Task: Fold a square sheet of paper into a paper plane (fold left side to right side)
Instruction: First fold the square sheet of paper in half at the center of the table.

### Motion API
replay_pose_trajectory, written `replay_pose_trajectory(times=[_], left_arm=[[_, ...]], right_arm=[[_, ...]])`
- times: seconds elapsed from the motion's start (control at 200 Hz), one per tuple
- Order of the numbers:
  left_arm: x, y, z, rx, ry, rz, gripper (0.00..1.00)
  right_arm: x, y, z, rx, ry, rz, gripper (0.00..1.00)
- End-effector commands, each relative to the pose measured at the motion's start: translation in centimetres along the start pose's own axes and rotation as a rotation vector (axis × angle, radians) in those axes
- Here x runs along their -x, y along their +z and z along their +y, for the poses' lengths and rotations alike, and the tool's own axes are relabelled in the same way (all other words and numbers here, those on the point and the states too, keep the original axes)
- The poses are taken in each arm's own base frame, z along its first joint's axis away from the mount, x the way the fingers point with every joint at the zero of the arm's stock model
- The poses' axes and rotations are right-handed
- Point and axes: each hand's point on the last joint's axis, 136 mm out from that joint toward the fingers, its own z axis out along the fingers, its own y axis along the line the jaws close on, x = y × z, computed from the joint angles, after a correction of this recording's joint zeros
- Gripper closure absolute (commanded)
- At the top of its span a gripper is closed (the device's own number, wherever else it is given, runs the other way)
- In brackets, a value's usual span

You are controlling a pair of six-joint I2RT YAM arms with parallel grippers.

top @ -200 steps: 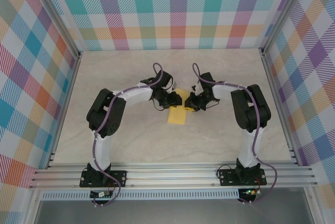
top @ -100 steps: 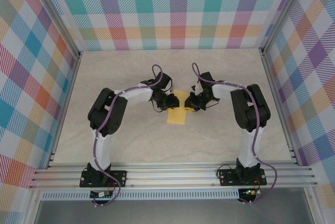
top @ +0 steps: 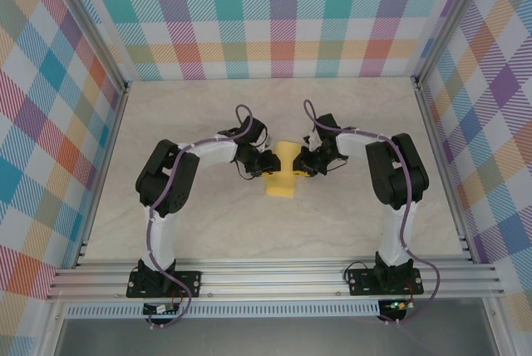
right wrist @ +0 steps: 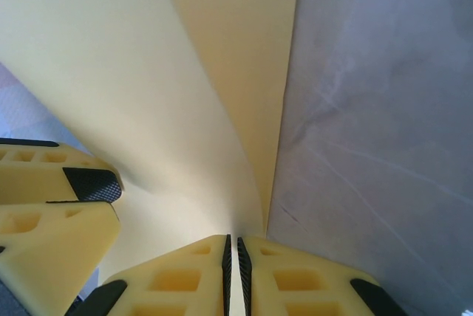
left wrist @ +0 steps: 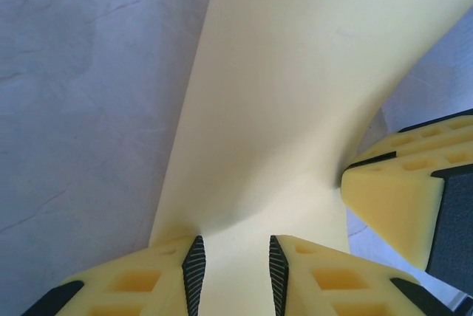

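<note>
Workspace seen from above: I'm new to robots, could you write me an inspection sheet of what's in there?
Surface: pale marbled table.
Job's things: yellow paper at the centre, its far part lifted and curling.
Clutter: nothing seen.
Pincers: right pincer shut on the paper's edge; left pincer has its jaws apart, with paper between them.
Cables: purple cables run along both arms.
Surroundings: checked walls, metal rails.
</note>
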Motion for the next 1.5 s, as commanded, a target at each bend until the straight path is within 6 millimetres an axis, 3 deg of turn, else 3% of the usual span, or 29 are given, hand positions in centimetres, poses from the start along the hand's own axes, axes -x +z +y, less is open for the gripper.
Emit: replay_pose_trajectory(times=[0.0,0.19,0.365,0.55,0.7,0.85,1.01,1.28,1.495], left_arm=[[0.2,-2.3,2.6,0.078,-0.026,-0.029,0.67],[0.5,-4.8,1.2,0.058,0.032,-0.088,0.67],[0.1,-5.5,-0.5,-0.024,0.057,-0.100,0.67],[-1.1,-3.5,-2.7,-0.112,0.081,-0.033,0.67],[-2.1,-1.4,-3.4,-0.112,0.087,0.017,0.67],[-2.5,0.3,-2.3,-0.069,0.079,0.036,0.66],[-3.2,0.7,-0.4,-0.001,0.062,0.045,0.66],[-5.0,0.2,1.5,0.030,0.048,0.072,0.65],[-6.9,-1.3,2.5,0.026,0.035,0.079,0.62]], right_arm=[[-2.7,2.1,-4.3,-0.145,0.067,0.095,0.86],[-2.6,2.0,-4.1,-0.142,0.064,0.094,0.86],[-2.6,1.9,-4.1,-0.145,0.060,0.094,0.86],[-2.6,1.8,-4.1,-0.149,0.060,0.093,0.86],[-2.7,1.9,-4.1,-0.150,0.061,0.096,0.86],[-2.7,1.9,-4.0,-0.153,0.059,0.097,0.86],[-2.8,1.9,-4.1,-0.167,0.056,0.099,0.86],[-2.9,1.8,-4.4,-0.180,0.055,0.100,0.86],[-2.9,1.8,-4.4,-0.180,0.053,0.101,0.86]])
